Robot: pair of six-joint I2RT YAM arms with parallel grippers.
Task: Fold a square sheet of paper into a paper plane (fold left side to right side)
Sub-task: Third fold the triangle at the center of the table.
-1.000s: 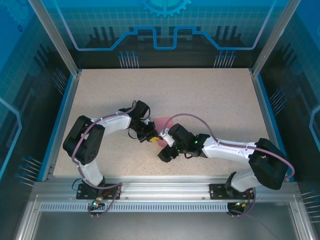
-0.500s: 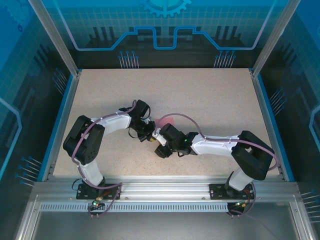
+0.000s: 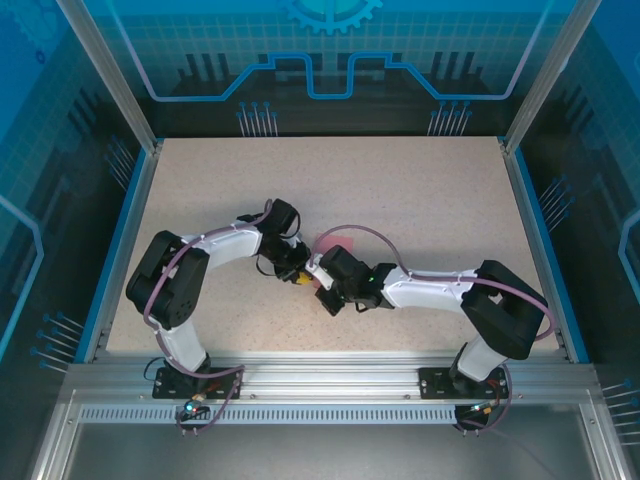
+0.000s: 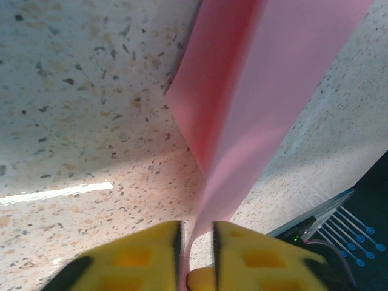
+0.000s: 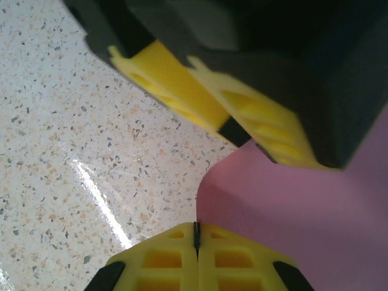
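Mid-tabletop, nearer the near edge than the far: left hand [image 3: 297,274] and right hand [image 3: 318,270] sit just beside each other, both at the square sheet of paper [image 3: 326,244].
Left hand: yellow fingers [image 4: 139,257] are opening around the sheet [image 4: 260,91], which is bent over itself here with two faces showing.
Right hand: fingers [image 5: 242,260] pressed together. The sheet's edge [image 5: 291,212] runs into the seam, so I judge it nipped there.
Key relation: the paper extends away from both sets of fingertips toward the far edge. In the left wrist view, the bend line runs straight out from the tips. Neither arm is nearer, since both are on it.
Paper: thin, limp, matt salmon-pink, unmarked, with soft curves rather than a sharp crease.
Tabletop [image 3: 420,190]: hard, speckled, glossy, with a glare streak.
Risk (judgement): carrying the left side over to the right could buckle the paper or let it slip between two such close hands.
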